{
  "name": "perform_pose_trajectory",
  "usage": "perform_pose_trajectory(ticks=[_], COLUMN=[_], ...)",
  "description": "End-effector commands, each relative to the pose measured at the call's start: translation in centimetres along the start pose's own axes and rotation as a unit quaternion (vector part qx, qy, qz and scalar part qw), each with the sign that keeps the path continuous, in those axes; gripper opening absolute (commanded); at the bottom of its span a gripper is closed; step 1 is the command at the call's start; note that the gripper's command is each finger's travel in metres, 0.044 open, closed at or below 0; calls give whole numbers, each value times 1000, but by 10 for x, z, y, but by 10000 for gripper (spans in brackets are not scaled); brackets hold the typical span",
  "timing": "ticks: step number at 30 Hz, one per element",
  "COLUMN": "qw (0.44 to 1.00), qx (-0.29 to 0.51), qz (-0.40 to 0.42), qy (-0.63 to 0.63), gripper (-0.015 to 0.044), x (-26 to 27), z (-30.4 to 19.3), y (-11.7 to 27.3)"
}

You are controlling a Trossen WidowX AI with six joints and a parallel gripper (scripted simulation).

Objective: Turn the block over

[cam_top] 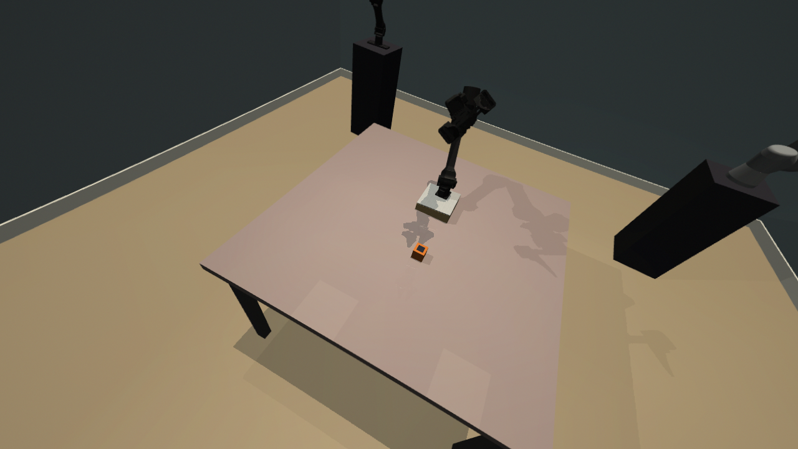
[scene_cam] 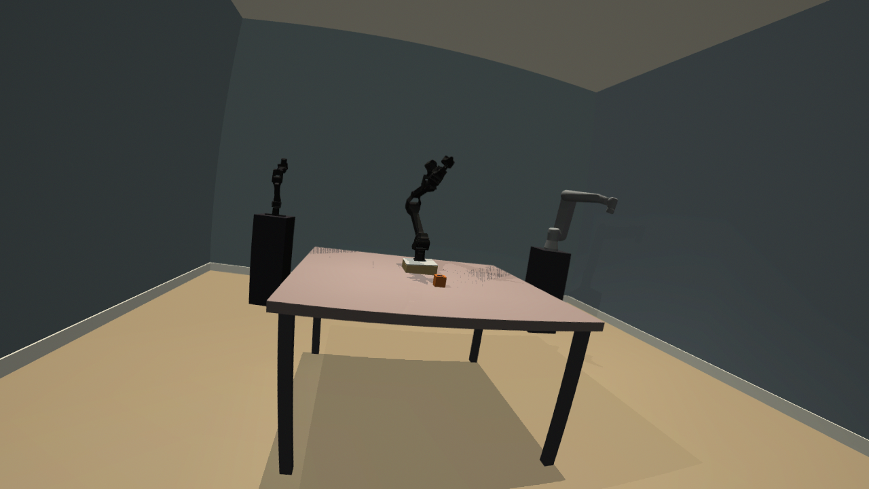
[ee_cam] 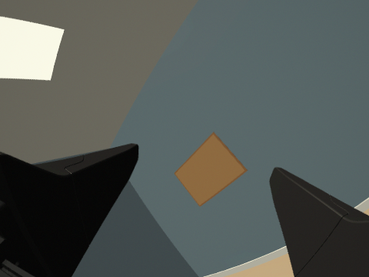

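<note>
The small orange block (cam_top: 419, 256) (scene_cam: 440, 281) rests on the pinkish table (cam_top: 335, 234) (scene_cam: 358, 291), in front of the arm's pale base. Its marked side, with a dark square (cam_top: 421, 249), faces up. The gripper (ee_cam: 204, 161) is open and empty, its two dark fingers wide apart in the wrist view. It is raised high above the table, away from the block, and looks toward the wall and ceiling. The block is not in the wrist view. In the top and exterior views the dark fingers are too small to make out clearly.
The arm stands on a pale base slab (cam_top: 432, 201) (scene_cam: 419, 267) close behind the block. Beyond the table stand two black pedestals, one (cam_top: 372, 89) (scene_cam: 270, 261) with a dark arm, the other (cam_top: 686, 223) (scene_cam: 546, 273) with a grey arm.
</note>
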State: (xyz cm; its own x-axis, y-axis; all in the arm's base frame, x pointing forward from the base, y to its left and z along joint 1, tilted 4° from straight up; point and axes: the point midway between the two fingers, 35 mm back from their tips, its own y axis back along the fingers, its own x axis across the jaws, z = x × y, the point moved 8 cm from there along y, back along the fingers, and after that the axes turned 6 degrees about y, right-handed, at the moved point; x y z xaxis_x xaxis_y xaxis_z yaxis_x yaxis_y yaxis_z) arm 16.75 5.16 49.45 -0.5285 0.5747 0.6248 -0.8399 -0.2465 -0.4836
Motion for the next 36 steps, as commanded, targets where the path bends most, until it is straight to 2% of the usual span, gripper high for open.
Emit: perform_pose_trajectory(ticks=[1, 8, 15, 21, 26, 31, 33, 36], qw=[1000, 978, 903, 793, 658, 506, 484, 484], qx=[3, 136, 307, 465, 612, 740, 756, 756], qz=[-4, -135, -260, -339, -380, -389, -388, -388], qy=[2, 78, 154, 200, 220, 211, 207, 207], gripper=[426, 440, 440, 440, 440, 440, 440, 440], x=[-1, -56, -124, -184, -235, -276, -281, -281], z=[-1, -49, -107, -154, -195, -226, -230, -230], y=[-1, -44, -68, -67, -53, -30, -26, -26])
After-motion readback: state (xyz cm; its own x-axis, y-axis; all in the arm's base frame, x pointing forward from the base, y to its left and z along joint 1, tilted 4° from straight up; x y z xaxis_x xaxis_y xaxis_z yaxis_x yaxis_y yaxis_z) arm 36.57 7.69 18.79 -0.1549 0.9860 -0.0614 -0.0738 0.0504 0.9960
